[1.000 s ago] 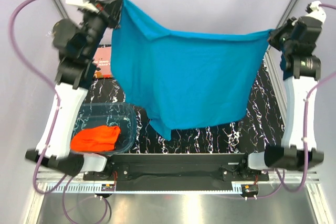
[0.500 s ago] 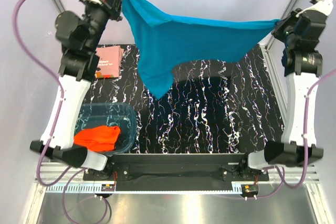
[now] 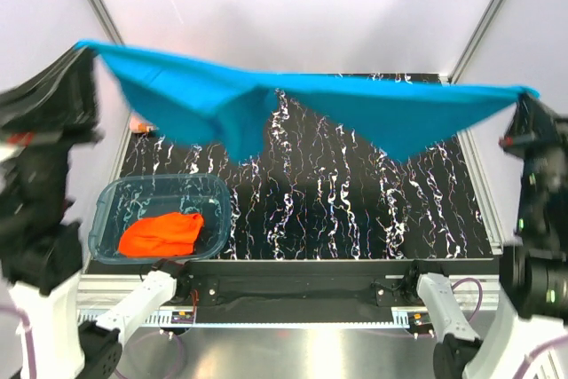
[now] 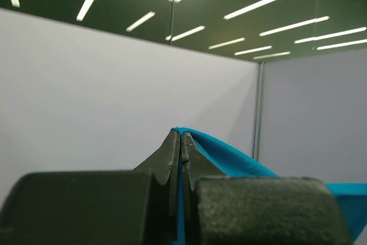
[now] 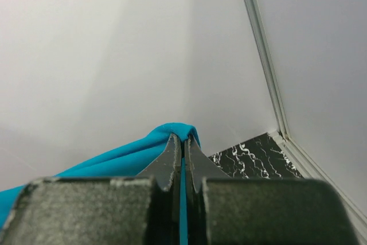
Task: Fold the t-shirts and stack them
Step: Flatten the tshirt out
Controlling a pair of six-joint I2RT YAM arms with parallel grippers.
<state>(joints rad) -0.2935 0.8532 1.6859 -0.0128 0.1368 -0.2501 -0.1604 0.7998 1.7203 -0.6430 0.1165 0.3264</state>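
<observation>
Task at early stage, nothing folded or stacked yet: plain teal-blue cloth t-shirt [image 3: 293,104] hanging stretched in air above black marbled desk [image 3: 355,193], not touching it. Left pincer [image 4: 180,142] and right pincer [image 5: 183,144] each pinching tight on one shirt corner. Crumpled orange-red t-shirt [image 3: 161,232] lying in clear blue-tinted plastic tub [image 3: 105,210], waiting. Versus earlier frames: arms rising toward camera, shirt hanging down like curtain, less of its face showing

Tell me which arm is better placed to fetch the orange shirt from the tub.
Left. The tub holding the orange shirt sits at the near left corner, on that arm's side. But the left gripper and right gripper both grip the teal shirt, so that probably goes down first.
</observation>
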